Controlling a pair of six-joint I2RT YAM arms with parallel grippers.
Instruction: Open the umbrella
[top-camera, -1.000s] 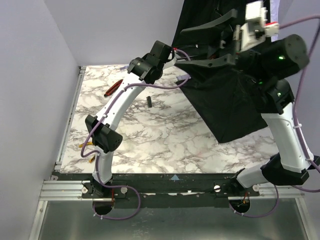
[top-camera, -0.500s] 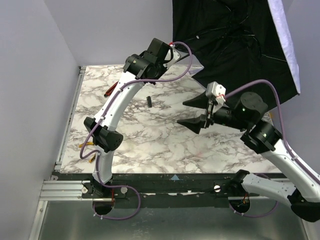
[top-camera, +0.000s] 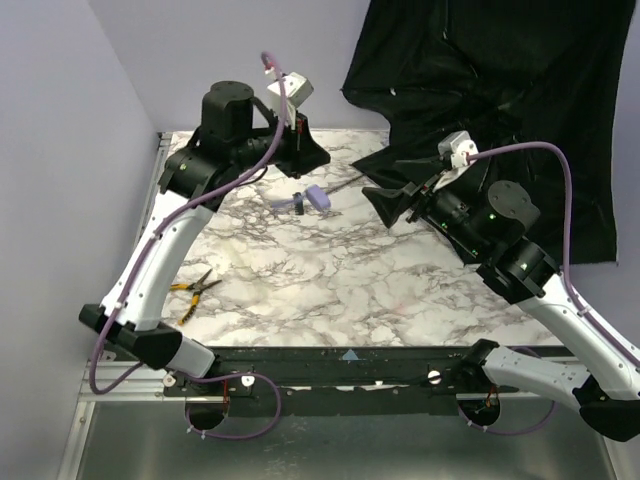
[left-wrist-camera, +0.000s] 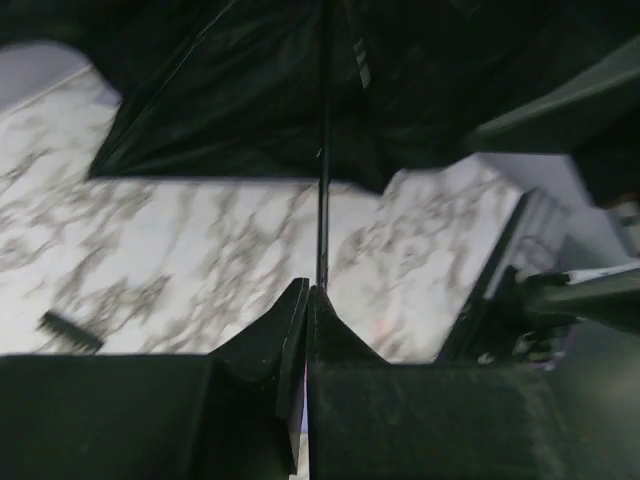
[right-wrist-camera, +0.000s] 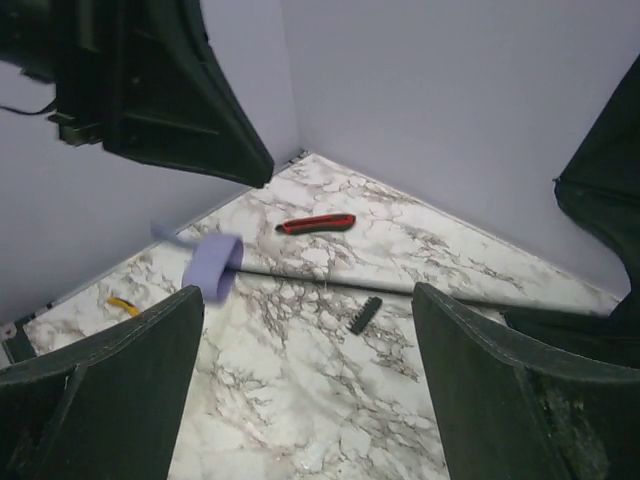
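The umbrella's black canopy (top-camera: 480, 90) is spread wide at the back right. Its thin shaft (top-camera: 350, 186) runs left to the lavender handle (top-camera: 316, 198), blurred just over the marble table. My left gripper (top-camera: 322, 160) is shut, just above the handle. In the left wrist view the gripper (left-wrist-camera: 307, 290) has its jaws pressed together, with the shaft (left-wrist-camera: 322, 200) running from their tips to the canopy (left-wrist-camera: 300, 90). My right gripper (top-camera: 382, 177) is open and empty beside the shaft. The right wrist view shows it (right-wrist-camera: 305, 300) facing the handle (right-wrist-camera: 213, 265), apart from it.
A red-handled cutter (right-wrist-camera: 316, 223) lies at the back of the table near the wall. A small black strip (right-wrist-camera: 365, 314) lies by the shaft. Yellow-handled pliers (top-camera: 195, 290) lie at the front left. Lavender walls close the left and back sides.
The canopy has gone from hanging by the right arm to spread at the back right. The right arm dropped low and toward the front. The left arm swung up and forward, and the handle now shows.
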